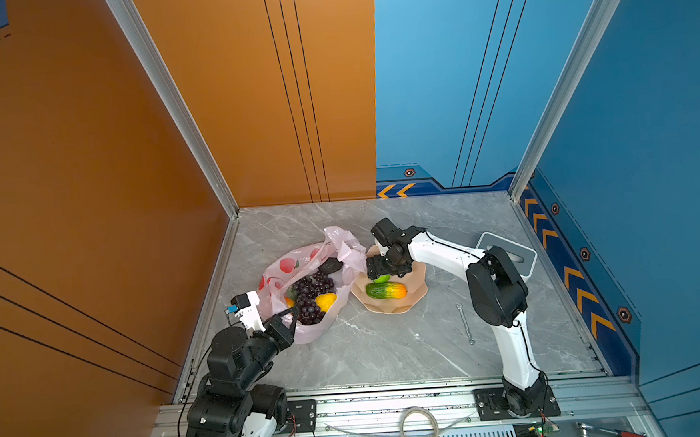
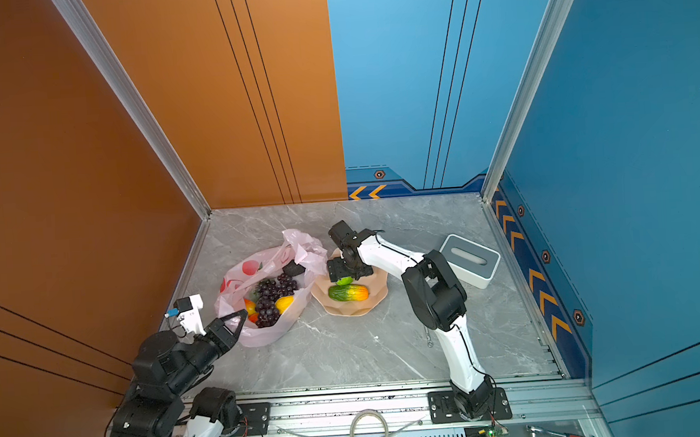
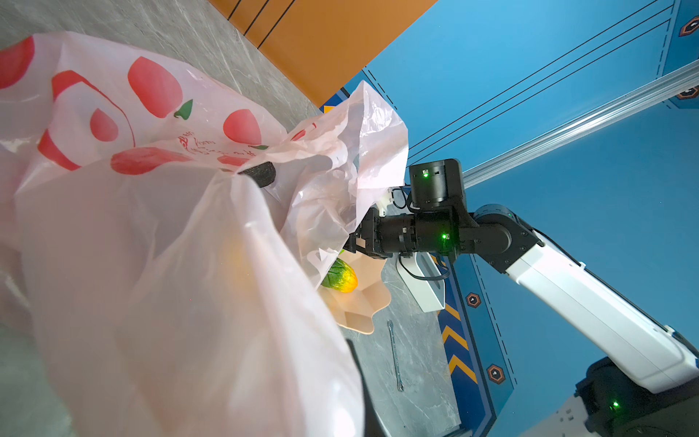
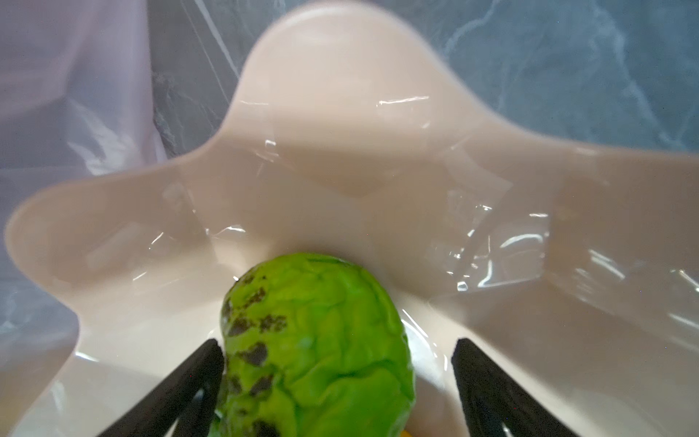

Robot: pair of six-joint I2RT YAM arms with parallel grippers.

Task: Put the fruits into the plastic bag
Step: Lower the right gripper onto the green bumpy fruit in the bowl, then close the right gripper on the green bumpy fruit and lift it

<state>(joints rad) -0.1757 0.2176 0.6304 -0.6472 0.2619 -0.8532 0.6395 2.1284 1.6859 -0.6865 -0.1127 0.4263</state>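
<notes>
Three walls (image 1: 250, 109), orange and blue, ring marble table (image 1: 389, 350); left claw (image 1: 293, 312) pinches plastic bag (image 1: 285, 269), right claw (image 1: 379, 277) spread.

Top views overlook table (image 1: 389, 350); wrist cameras hug plastic bag (image 3: 189, 265), bowl (image 4: 340, 170).

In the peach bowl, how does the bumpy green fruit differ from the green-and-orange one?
The bumpy green fruit is round, green with dark spots; the green-and-orange fruit is oblong. The right gripper, open, straddles the bumpy green fruit; the green-and-orange fruit lies free beside it. Both are in the bowl, outside the plastic bag.
</notes>
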